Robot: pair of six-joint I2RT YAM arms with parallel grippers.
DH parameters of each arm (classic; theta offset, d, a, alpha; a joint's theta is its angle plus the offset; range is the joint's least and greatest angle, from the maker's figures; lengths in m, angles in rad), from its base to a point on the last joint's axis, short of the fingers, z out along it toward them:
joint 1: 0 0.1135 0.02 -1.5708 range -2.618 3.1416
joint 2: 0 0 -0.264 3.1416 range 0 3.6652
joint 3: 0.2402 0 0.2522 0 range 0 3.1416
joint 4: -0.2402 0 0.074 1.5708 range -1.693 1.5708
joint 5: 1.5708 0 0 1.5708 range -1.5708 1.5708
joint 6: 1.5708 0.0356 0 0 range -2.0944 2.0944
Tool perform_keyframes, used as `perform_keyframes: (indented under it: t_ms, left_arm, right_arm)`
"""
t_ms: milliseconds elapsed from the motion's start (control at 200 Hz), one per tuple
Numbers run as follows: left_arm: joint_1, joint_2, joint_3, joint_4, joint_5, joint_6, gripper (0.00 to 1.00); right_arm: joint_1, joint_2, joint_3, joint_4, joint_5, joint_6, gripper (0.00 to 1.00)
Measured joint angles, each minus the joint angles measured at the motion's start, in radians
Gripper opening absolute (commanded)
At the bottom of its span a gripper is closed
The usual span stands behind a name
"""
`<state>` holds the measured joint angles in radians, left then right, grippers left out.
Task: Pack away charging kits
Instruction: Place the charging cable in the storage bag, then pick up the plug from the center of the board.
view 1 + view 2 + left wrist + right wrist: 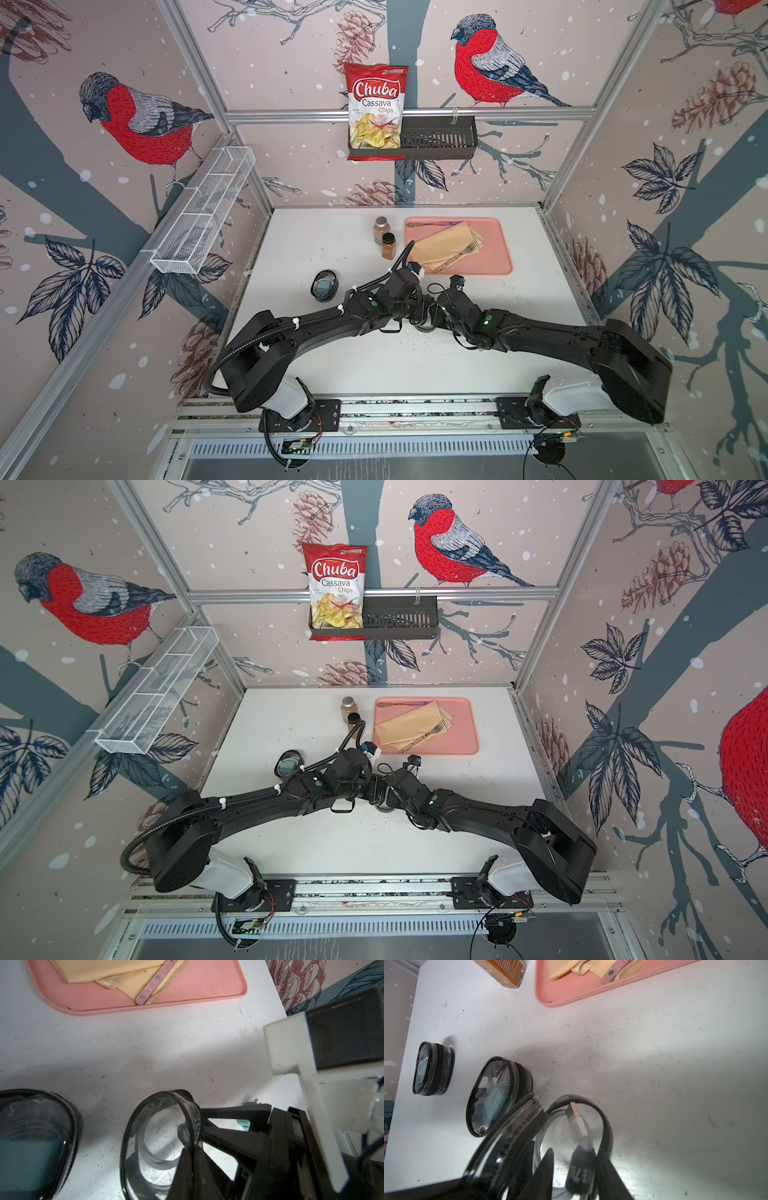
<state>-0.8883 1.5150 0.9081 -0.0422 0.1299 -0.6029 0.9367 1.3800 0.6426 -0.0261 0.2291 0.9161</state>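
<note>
An open clear black-rimmed case (133, 1147) stands on the white table, and my left gripper (192, 1147) is shut on its rim. Inside this case (605, 1124) lies a coiled white cable (577, 1124) with a black band and a metal USB plug. My right gripper (575, 1153) straddles the band with its jaws apart, open. Two closed cases (496, 1095) (433, 1068) sit beside it, each with a teal charger inside. A loose teal charger (245, 1124) peeks out behind my right fingers. In both top views the arms hide the grippers; one case (324, 285) (289, 764) shows.
A pink tray (492, 237) with a yellow napkin (446, 245) and a fork stands behind the arms. Two brown spice jars (381, 228) (388, 246) are left of it. On the back wall hangs a black basket (440, 139) holding a chips bag; a white wire shelf (203, 212) is on the left wall.
</note>
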Motion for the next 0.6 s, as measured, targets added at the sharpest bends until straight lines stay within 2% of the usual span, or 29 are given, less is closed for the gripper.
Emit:
perform_keyframes:
  t_ms: [155, 435, 600]
  left_arm:
    - [0.0, 0.002, 0.0, 0.0, -0.005, -0.001, 0.0]
    - [0.0, 0.003, 0.0, 0.0, -0.026, -0.002, 0.0]
    - [0.0, 0.009, 0.001, -0.002, -0.038, -0.003, 0.0]
  right_arm:
    - [-0.034, -0.053, -0.024, -0.004, -0.001, -0.001, 0.46]
    - [-0.079, -0.166, -0.065, -0.052, 0.008, -0.001, 0.46]
    - [-0.079, -0.229, -0.062, -0.148, 0.067, 0.003, 0.68]
